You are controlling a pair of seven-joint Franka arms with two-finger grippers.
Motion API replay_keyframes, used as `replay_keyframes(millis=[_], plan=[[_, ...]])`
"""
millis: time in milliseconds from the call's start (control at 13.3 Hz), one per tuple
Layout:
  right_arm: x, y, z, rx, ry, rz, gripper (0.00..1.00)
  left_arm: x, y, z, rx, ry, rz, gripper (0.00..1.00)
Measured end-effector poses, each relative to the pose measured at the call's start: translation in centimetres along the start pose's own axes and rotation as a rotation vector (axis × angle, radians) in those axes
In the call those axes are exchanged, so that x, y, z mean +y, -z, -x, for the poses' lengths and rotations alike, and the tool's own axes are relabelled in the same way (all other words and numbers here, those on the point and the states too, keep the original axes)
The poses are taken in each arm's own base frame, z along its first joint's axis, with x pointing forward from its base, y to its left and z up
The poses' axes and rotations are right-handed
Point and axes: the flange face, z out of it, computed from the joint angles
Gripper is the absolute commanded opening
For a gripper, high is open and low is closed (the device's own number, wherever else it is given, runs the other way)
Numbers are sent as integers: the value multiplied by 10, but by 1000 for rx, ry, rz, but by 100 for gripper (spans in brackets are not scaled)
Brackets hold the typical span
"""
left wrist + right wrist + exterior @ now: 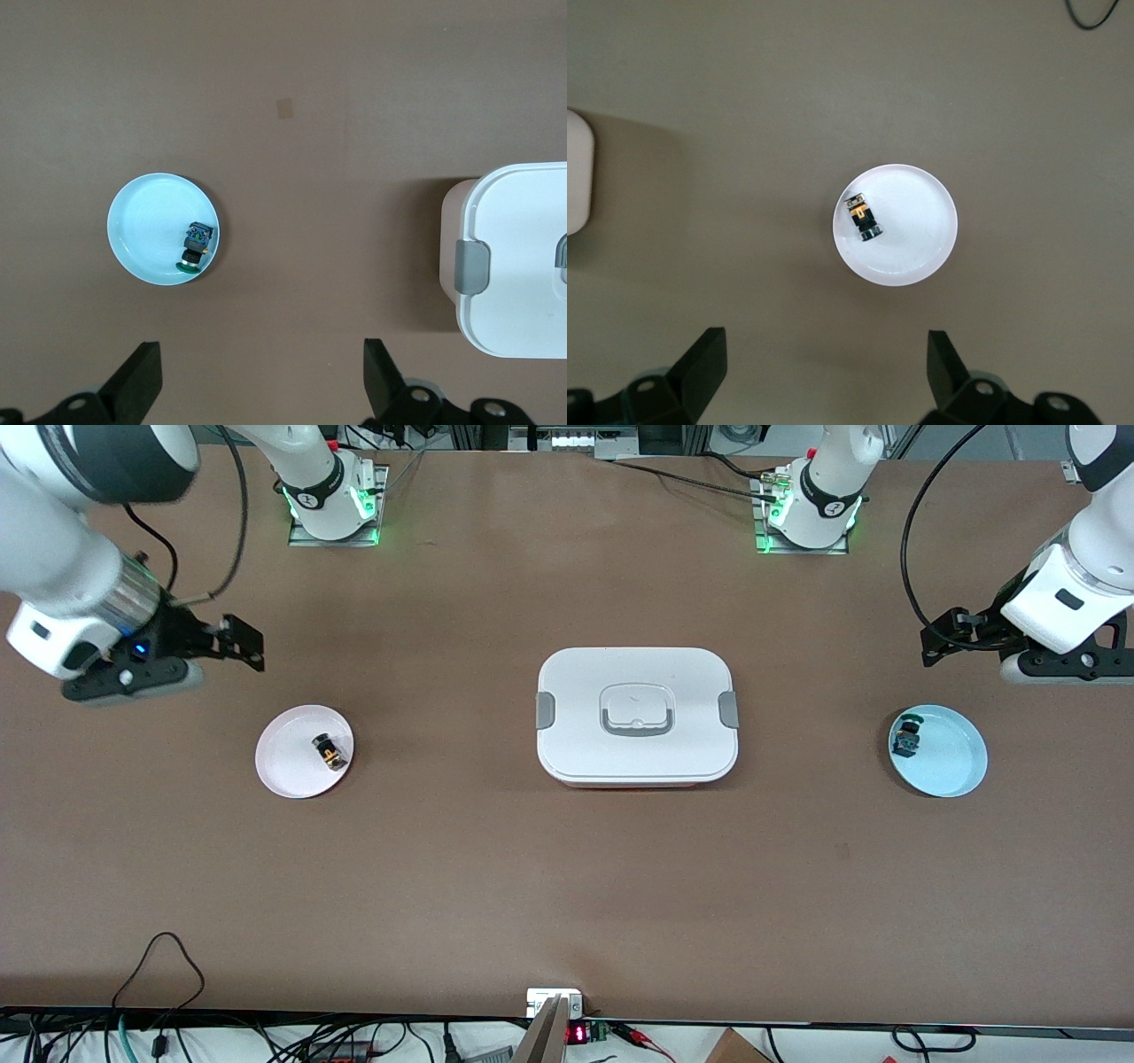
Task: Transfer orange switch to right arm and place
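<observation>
The orange switch, an orange-yellow body with a black knob, lies on its side in a pale pink plate toward the right arm's end of the table. My right gripper hangs open over bare table beside that plate, with nothing between its fingers. My left gripper is open and holds nothing. It hangs over the table beside a light blue plate at the left arm's end.
A blue-green switch part lies in the light blue plate. A white lidded box with grey clasps and a handle stands mid-table. Cables run along the table's front edge.
</observation>
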Motion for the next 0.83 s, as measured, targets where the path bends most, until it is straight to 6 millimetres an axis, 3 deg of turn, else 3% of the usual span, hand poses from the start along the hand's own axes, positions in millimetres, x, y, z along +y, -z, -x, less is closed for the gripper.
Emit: replay_keyframes(millis=[75, 226, 527, 828], plan=[[0, 16, 4, 7, 1, -1, 100, 3, 2, 0, 1, -4, 0, 100], [0, 30, 7, 15, 1, -1, 100, 7, 3, 1, 3, -11, 0, 100], [1, 23, 2, 3, -2, 0, 100, 9, 11, 1, 14, -15, 1, 100], [2, 30, 1, 18, -3, 1, 100, 9, 10, 3, -3, -15, -1, 100]])
